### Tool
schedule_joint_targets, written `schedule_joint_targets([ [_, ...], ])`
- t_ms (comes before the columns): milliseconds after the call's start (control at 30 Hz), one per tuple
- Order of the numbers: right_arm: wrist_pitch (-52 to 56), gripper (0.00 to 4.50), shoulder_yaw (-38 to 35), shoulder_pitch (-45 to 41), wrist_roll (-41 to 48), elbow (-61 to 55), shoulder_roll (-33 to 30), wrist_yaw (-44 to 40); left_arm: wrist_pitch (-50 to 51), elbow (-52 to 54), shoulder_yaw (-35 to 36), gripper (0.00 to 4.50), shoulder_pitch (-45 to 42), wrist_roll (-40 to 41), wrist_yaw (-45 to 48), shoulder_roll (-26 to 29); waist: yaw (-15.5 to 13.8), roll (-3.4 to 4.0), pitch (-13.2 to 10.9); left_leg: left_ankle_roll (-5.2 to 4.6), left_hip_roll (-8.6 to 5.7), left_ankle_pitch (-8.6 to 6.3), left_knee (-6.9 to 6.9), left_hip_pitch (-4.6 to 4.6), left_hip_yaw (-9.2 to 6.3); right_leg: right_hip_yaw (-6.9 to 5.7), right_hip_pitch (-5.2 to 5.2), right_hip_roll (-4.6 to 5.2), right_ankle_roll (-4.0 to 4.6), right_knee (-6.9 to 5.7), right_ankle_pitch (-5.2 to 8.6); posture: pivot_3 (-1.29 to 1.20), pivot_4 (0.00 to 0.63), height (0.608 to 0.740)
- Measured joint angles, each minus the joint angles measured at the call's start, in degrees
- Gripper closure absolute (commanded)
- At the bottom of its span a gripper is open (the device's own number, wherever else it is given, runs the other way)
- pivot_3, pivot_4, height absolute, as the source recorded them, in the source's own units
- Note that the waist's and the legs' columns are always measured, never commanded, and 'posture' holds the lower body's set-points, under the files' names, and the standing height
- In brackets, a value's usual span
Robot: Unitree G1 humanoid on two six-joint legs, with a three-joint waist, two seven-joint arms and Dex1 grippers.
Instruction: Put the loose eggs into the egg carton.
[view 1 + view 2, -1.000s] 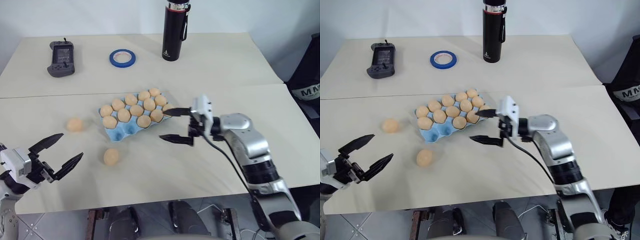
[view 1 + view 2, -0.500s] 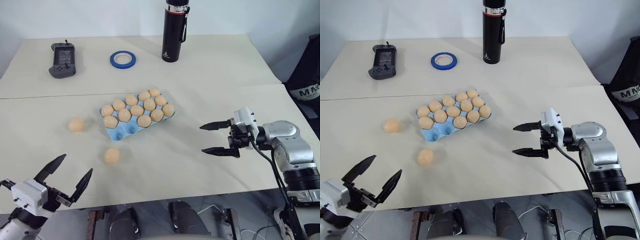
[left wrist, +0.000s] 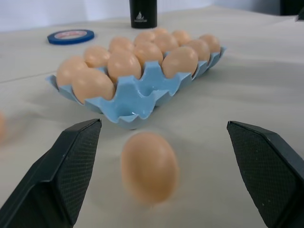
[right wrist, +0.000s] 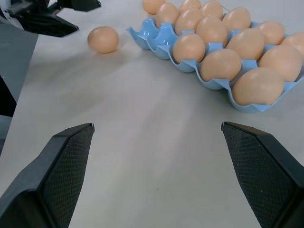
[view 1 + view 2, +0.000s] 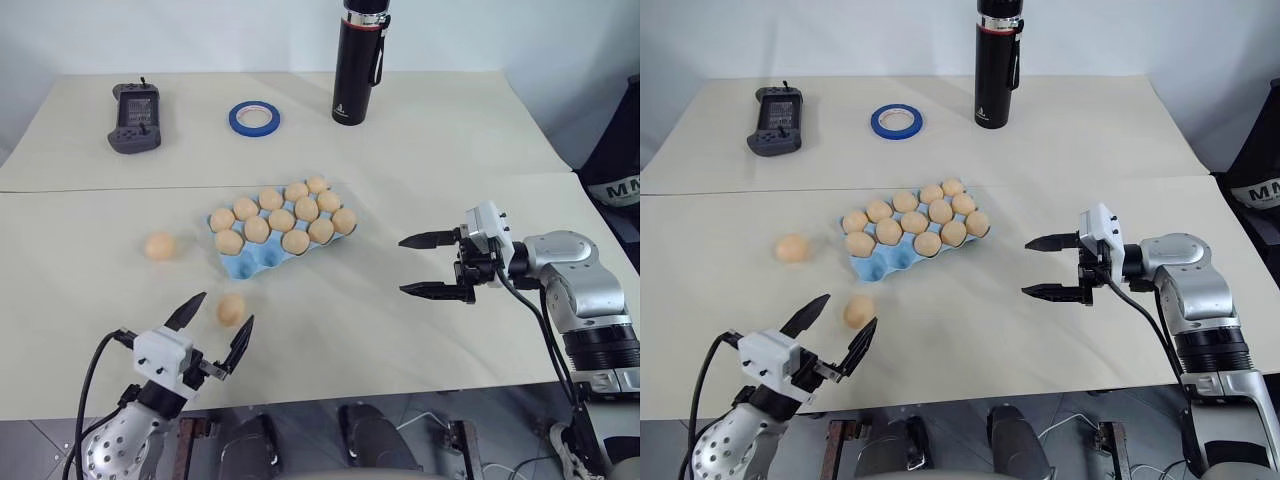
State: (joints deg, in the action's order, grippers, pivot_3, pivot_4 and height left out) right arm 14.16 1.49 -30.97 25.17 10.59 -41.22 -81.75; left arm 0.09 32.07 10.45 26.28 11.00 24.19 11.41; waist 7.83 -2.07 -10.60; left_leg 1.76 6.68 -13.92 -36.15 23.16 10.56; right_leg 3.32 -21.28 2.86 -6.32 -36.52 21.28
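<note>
Two eggs loose beside a nearly full carton

Cream-coloured tabletop fills the scene, made of two slabs meeting at a seam that runs across behind the carton, with a pale wall beyond the far edge and grey floor tiles below the near edge.

Nearest, the left end effector sits low at the near edge, fingers spread wide and empty, aimed at one of the loose eggs, which lies on the bare surface between the fingertips' line and the carton. The second loose egg lies further left, apart from the carton. At mid-table the egg carton holds thirteen eggs, with two empty pockets at its near left end. To its right, well apart, the right end effector hangs above the surface with fingers spread, holding nothing and pointing toward the carton. At the far side stand a grey handheld controller, a blue tape ring and a black bottle.

A second ago the right end effector was at the carton's right end; it has since pulled away rightward. The left end effector has swung in from the far left toward the nearer loose egg.
</note>
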Motion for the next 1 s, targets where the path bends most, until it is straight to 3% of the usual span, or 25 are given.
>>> schedule_joint_targets([
  [267, 1.5, 0.01, 0.0, 1.5, 0.1, -3.1, 0.0, 2.2, 3.8, -2.0, -3.3, 0.0, -3.2, -3.0, -3.5, 0.3, -0.1, 0.02, 0.0, 0.08, 0.07, 0.01, 0.01, 0.02, -0.02, -0.03, -0.05, -0.12, 0.0, -0.02, 0.0, 0.0, 0.15, 0.74],
  [367, 2.0, 0.0, 0.0, 1.6, 0.1, -3.7, 0.0, 2.7, 4.8, -4.0, -4.4, 0.63, -3.8, -3.4, -3.2, 1.2, -0.1, 0.03, 0.0, 0.07, 0.06, 0.01, 0.0, 0.02, 0.0, -0.05, -0.05, -0.1, 0.0, -0.01, 0.0, 0.0, 0.15, 0.74],
  [567, 2.2, 0.0, 0.0, 1.6, 0.1, -3.8, 0.0, 4.0, 5.0, -5.2, -4.0, 2.55, -3.9, -3.4, -3.6, 1.9, -0.2, 0.04, 0.0, 0.07, 0.07, 0.01, 0.03, 0.02, 0.0, -0.05, -0.06, -0.1, 0.0, -0.02, 0.0, 0.0, 0.15, 0.74],
  [633, 2.1, 0.0, 0.0, 1.6, 0.1, -3.7, 0.0, 4.2, 4.9, -5.2, -3.7, 2.85, -3.8, -3.3, -3.5, 2.4, -0.2, 0.04, 0.0, 0.07, 0.07, 0.01, 0.03, 0.02, 0.0, -0.06, -0.06, -0.1, 0.0, -0.02, 0.0, 0.0, 0.15, 0.74],
  [800, 2.1, 0.0, 0.0, 1.0, 0.1, -3.4, 0.0, 4.3, 5.7, -3.3, -5.0, 2.98, -4.7, -3.0, -2.9, 3.3, -0.2, 0.05, 0.0, 0.07, 0.06, 0.01, 0.02, 0.02, 0.01, -0.06, -0.05, -0.09, 0.0, -0.02, 0.0, 0.0, 0.15, 0.74],
  [1000, 2.1, 0.0, -0.1, 0.7, 0.1, -3.5, 0.4, 4.7, 10.3, -0.1, -9.5, 2.98, -13.8, -3.1, -5.6, 1.0, -1.5, 0.09, 0.0, 0.03, 0.02, 0.06, -0.05, 0.02, 0.03, -0.06, -0.04, -0.17, -0.11, -0.04, -0.07, 0.0, 0.15, 0.74],
])
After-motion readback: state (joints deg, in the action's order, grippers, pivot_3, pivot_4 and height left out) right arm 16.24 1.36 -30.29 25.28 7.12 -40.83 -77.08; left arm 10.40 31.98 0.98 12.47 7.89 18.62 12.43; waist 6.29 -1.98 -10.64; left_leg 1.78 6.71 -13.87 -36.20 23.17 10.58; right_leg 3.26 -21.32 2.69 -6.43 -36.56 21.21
